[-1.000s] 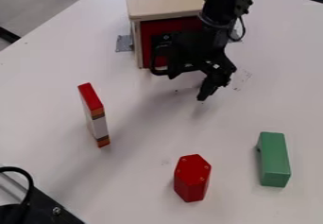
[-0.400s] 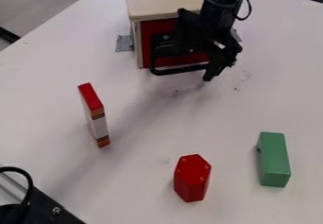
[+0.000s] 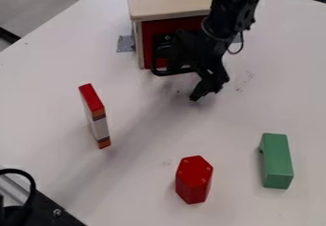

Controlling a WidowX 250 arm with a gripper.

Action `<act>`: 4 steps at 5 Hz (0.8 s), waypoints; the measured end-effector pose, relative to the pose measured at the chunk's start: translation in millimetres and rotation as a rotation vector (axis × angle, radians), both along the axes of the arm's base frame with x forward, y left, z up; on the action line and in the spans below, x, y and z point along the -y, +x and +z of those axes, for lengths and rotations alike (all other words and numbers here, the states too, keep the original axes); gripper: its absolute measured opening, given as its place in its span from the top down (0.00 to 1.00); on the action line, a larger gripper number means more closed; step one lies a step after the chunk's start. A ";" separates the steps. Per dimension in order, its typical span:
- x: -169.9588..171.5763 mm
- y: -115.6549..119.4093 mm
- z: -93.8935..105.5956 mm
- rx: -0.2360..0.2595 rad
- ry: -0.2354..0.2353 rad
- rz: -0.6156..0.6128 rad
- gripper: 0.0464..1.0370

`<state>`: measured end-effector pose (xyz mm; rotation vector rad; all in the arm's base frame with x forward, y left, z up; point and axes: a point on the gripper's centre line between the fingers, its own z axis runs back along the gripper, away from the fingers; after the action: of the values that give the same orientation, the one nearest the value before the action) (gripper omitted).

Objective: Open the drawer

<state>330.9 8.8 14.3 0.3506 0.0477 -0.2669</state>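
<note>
The black gripper [image 3: 196, 95] hangs just in front of the drawer's right part, with its tip low over the white table. Behind it, the red drawer front [image 3: 151, 29] sits flush in the wooden cabinet [image 3: 168, 1], so the drawer is closed. A black handle [image 3: 167, 71] juts out from the drawer front; its right part is hidden behind the gripper. Whether the gripper touches the handle I cannot tell.
An upright block with a red top [image 3: 92, 98] stands left of centre on the table [image 3: 137, 182]. A red hexagonal block [image 3: 193, 179] is near the front, and a green block [image 3: 276, 160] lies at the right. Black equipment [image 3: 45, 210] occupies the lower left corner.
The gripper first moved back toward the cabinet, then came forward and slightly left, covering the handle's right part again. The drawer and the blocks have not moved.
</note>
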 end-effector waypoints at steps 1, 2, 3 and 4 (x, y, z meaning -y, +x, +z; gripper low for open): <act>-4.1 -9.4 -11.7 -0.026 -0.039 -0.015 0.09; -9.2 -17.5 -14.9 -0.013 -0.081 -0.030 0.36; -9.2 -30.5 -11.5 -0.033 -0.111 -0.055 0.64; -5.1 -36.0 -6.0 -0.042 -0.146 -0.104 0.73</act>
<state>294.9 13.9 8.2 0.2024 0.0511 -0.3782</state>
